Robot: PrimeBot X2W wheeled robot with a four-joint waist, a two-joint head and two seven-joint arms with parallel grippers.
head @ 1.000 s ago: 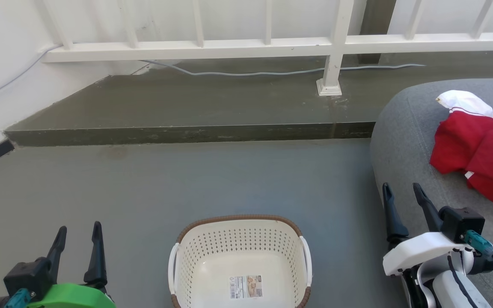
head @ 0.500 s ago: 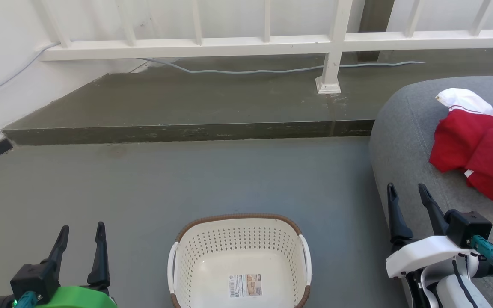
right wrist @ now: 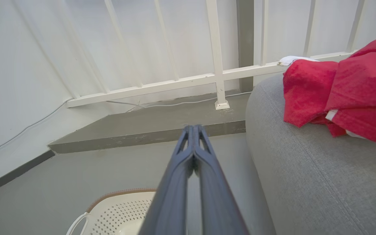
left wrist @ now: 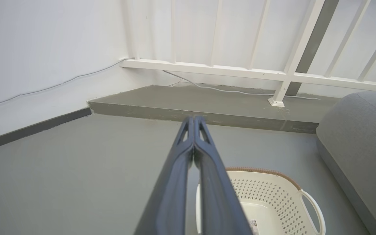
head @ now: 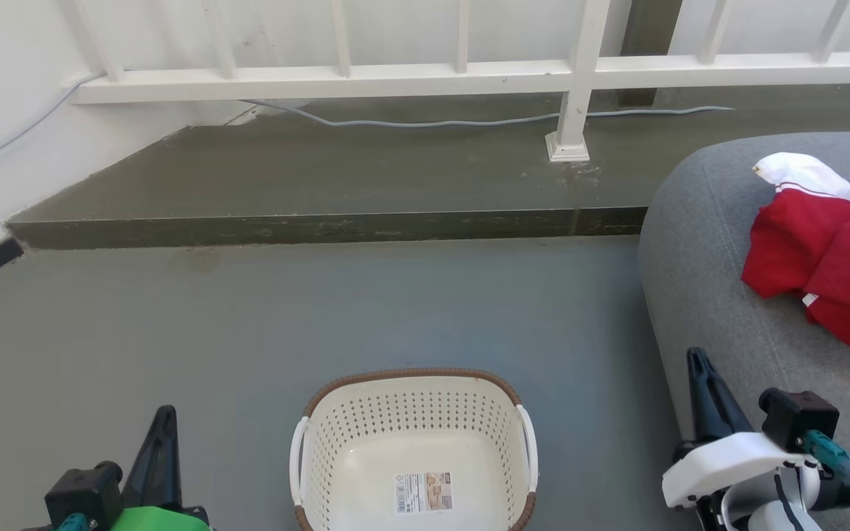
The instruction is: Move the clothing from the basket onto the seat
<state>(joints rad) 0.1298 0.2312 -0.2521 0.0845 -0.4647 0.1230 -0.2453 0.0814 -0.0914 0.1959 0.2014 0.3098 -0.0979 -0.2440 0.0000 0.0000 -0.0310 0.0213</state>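
One white railing [head: 395, 74] stands beyond the cream basket [head: 414, 424]; red clothing [head: 823, 258] lies on the grey seat [head: 698, 273] to its right. Flanking the basket, left gripper [head: 165, 414] and right gripper [head: 696, 359] are clenched, pointing railward.

Perforated plastic basket [head: 410, 414], cloth seat [head: 698, 251], matt floor [head: 322, 310]

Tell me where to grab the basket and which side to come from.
Take the basket by its right white side handle, coming down from above. It stands upright, and the loop stands off its side, leaving a gap a finger could probably slip through; the right gripper is the nearer one.
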